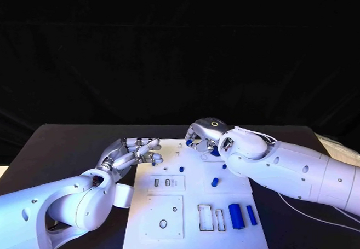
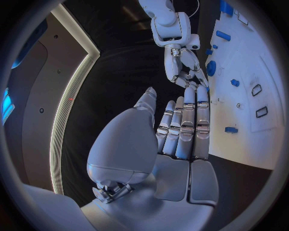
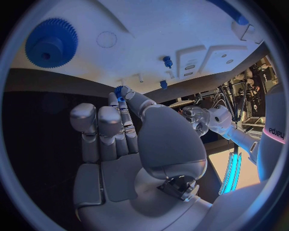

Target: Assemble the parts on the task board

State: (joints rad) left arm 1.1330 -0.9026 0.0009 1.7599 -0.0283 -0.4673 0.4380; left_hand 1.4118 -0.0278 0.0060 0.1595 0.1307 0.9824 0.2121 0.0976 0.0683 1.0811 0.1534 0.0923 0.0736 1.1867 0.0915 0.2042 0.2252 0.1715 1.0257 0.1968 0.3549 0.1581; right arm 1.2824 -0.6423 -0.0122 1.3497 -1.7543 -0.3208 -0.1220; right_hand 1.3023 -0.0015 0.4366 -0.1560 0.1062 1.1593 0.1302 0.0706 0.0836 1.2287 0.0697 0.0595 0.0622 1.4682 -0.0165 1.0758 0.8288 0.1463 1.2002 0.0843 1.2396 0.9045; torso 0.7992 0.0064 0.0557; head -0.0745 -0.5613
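Observation:
The white task board (image 1: pixel 194 212) lies in the middle of the black table. My right hand (image 1: pixel 203 133) is at the board's far edge and pinches a small blue part (image 3: pixel 120 91) between thumb and a fingertip. A blue gear (image 3: pixel 51 42) sits on the board close to that hand. My left hand (image 1: pixel 136 151) hovers at the board's far left corner, fingers (image 2: pixel 187 127) straight, holding nothing. Small blue pegs (image 1: pixel 181 169) (image 1: pixel 215 182) stand mid-board. A long blue cylinder (image 1: pixel 236 215) and a thin blue bar (image 1: pixel 251 214) lie at the near right.
Rectangular slots (image 1: pixel 206 217) and small recesses (image 1: pixel 167 182) are cut into the board. Black table (image 1: pixel 60 153) stretches to the left of the board, and a black curtain stands behind. A thin cable (image 1: pixel 303 212) runs along the table on the right.

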